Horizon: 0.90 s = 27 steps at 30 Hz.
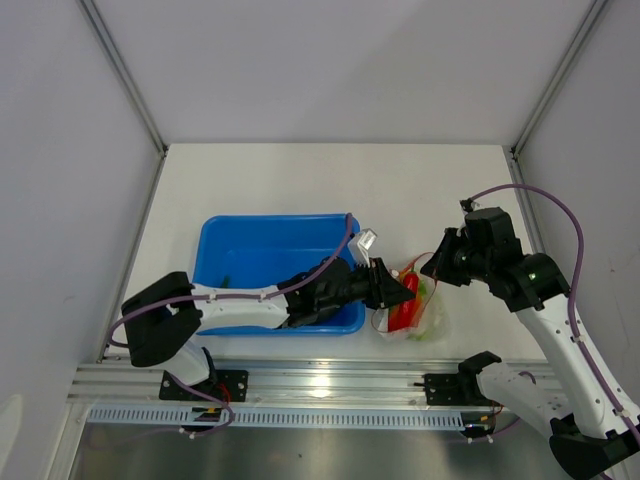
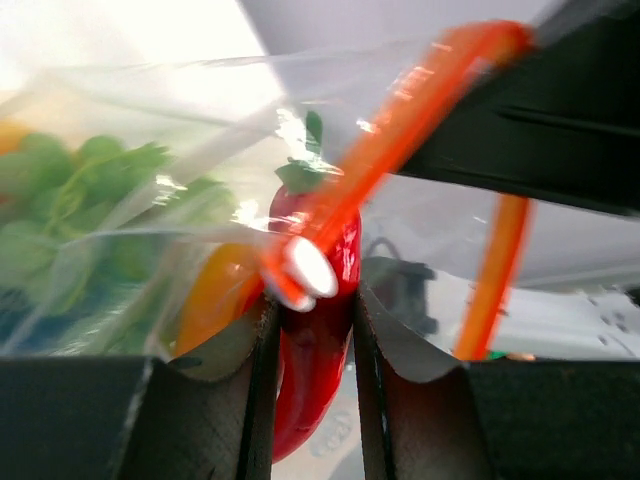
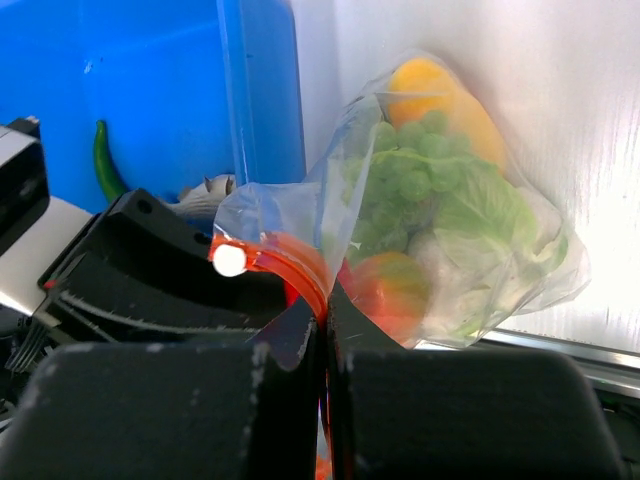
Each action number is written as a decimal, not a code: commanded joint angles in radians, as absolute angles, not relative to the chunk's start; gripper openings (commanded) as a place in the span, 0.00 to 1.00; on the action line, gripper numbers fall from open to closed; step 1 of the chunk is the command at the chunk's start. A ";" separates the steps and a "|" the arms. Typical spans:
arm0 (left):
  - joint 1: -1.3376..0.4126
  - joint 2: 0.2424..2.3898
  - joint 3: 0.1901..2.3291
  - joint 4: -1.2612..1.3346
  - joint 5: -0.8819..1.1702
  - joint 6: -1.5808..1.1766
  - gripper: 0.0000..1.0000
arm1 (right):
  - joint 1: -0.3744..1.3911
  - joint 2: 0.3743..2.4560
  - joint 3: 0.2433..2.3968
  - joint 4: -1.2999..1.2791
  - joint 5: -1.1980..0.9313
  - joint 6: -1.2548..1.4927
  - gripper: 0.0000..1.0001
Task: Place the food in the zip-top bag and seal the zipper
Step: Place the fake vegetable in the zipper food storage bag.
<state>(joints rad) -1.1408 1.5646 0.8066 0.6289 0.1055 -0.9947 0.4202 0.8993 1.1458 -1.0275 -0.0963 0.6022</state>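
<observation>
The clear zip-top bag lies right of the blue tray. Through it I see a yellow-orange mango, green grapes and a red-orange tomato. My left gripper is shut on the red chili at the bag's mouth, with the chili's tip among the food. From above, this gripper reaches over the tray's right wall. The red-orange zipper curves across in front of it. My right gripper is shut on the zipper strip and holds the mouth up; from above it is over the bag.
The blue tray sits left of centre, with the left arm across its near right corner. In it lie a thin dark green piece and a grey fish. Grey walls stand on three sides, and a metal rail runs along the near edge.
</observation>
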 commanded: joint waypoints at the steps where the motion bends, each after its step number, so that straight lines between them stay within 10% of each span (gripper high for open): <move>1: -1.147 1.537 0.897 0.364 0.025 -1.018 0.01 | 0.417 0.887 1.201 -0.991 -0.107 0.611 0.00; 8: -1.147 1.508 1.002 0.040 -0.149 -1.034 0.13 | 0.416 0.881 1.203 -0.996 -0.103 0.611 0.00; 11: -1.146 1.490 0.980 0.041 -0.161 -1.019 0.49 | 0.416 0.879 1.201 -0.996 -0.106 0.611 0.00; 17: -1.181 1.448 1.032 -0.046 -0.239 -0.892 0.77 | 0.416 0.874 1.197 -1.005 -0.100 0.607 0.00; 27: -1.244 1.316 1.028 -0.110 -0.434 -0.661 0.78 | 0.416 0.879 1.195 -1.015 -0.086 0.598 0.00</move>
